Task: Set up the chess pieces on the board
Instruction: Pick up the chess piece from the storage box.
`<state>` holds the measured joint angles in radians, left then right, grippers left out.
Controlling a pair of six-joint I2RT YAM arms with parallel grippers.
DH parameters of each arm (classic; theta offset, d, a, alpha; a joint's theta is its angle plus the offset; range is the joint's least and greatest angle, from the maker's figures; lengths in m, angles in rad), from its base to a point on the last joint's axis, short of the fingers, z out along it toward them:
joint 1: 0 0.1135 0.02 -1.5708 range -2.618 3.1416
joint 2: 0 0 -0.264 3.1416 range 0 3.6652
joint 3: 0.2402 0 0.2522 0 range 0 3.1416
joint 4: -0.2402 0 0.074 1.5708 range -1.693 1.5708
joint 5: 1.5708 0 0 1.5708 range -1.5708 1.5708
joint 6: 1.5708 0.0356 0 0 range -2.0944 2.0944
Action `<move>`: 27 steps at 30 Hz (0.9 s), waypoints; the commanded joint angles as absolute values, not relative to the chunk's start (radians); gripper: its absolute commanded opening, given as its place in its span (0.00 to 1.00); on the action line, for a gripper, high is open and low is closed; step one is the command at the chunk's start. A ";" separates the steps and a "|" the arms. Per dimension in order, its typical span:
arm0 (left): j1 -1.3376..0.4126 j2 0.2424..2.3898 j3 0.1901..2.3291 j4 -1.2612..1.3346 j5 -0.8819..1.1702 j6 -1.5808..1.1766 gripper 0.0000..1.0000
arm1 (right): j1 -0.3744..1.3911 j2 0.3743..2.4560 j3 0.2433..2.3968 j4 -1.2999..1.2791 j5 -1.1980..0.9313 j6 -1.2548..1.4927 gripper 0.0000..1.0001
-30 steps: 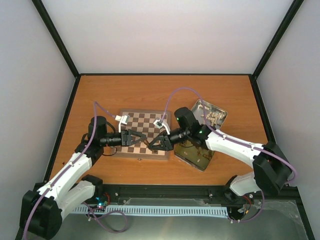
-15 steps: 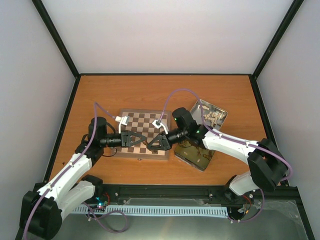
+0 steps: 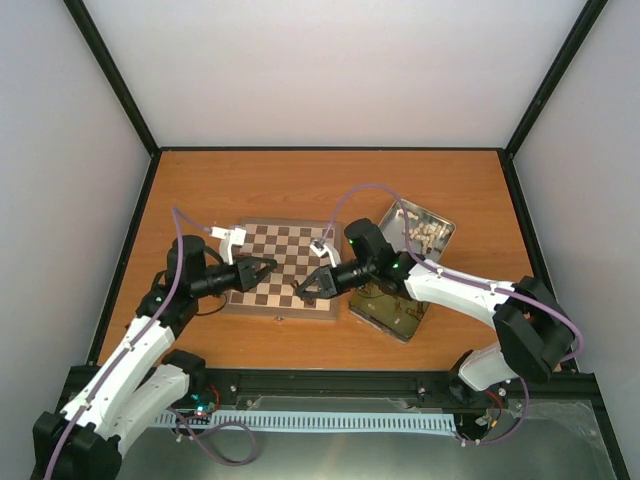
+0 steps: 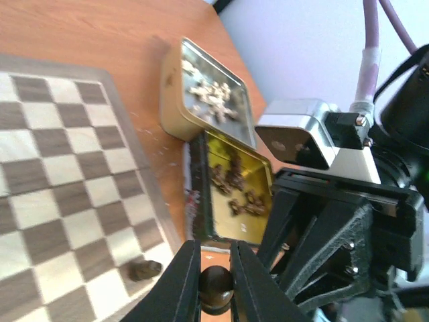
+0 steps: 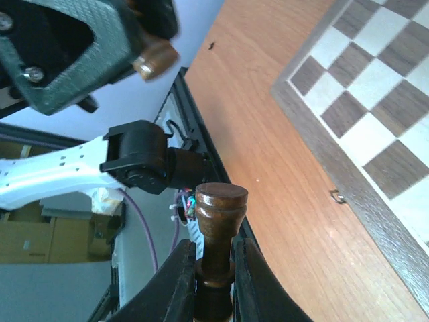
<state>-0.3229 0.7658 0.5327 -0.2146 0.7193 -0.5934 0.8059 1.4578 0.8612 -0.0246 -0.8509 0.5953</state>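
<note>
Board: flat on the table between my two arms, its clasp on the edge nearest my bases.
Left gripper: clenched tight on a dark brown piece, rounded end showing between my fingers; I'm over the board's left side.
Right gripper: pinching a second dark piece by its stem, wide end poking out past my fingertips; I'm at the board's near right corner.
Loose piece: dark, standing upright on the board, close to the border on the tin side.
Far tin half: just beside the board, holding cream pieces.
Gold-lined tin half: nearer me, dark pieces inside.
</note>
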 commanded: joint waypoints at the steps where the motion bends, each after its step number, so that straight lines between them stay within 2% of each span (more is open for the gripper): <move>1: -0.330 0.730 0.580 -0.324 0.500 -0.464 0.01 | 0.813 1.475 0.876 -0.092 -0.752 0.704 0.13; 9: -0.344 0.861 0.563 -0.366 0.282 -0.548 0.01 | 0.813 1.493 0.898 -0.162 -0.633 0.790 0.13; 18: -0.521 1.020 0.535 -0.331 0.014 -0.596 0.01 | 0.813 1.449 0.898 -0.198 -0.555 0.849 0.16; 27: -0.529 0.963 0.419 -0.195 0.046 -0.615 0.01 | 0.811 1.386 0.896 -0.258 -0.440 0.877 0.15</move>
